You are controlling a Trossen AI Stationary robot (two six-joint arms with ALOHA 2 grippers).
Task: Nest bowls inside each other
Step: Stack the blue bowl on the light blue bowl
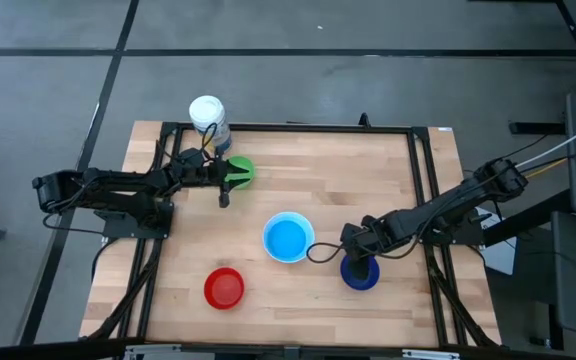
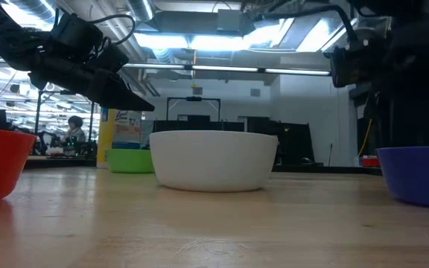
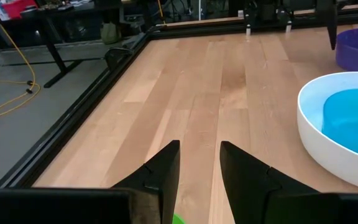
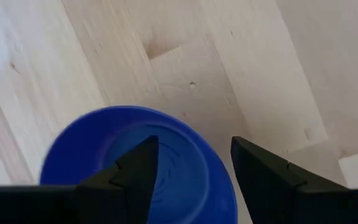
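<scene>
The right end effector [image 4: 192, 171] hangs directly above the dark blue bowl [image 1: 359, 274], its fingers spread apart straddling the bowl's rim and grasping nothing, one finger over the bowl's inside and the other outside it. The left end effector [image 3: 199, 168] hovers with fingers parted and empty over the green bowl [image 1: 239, 170]. The light blue bowl [image 1: 287, 238] sits nested in the white bowl [image 3: 312, 134] between the two end effectors, and the red bowl [image 1: 224, 288] stands apart on the counter [image 1: 318, 160].
</scene>
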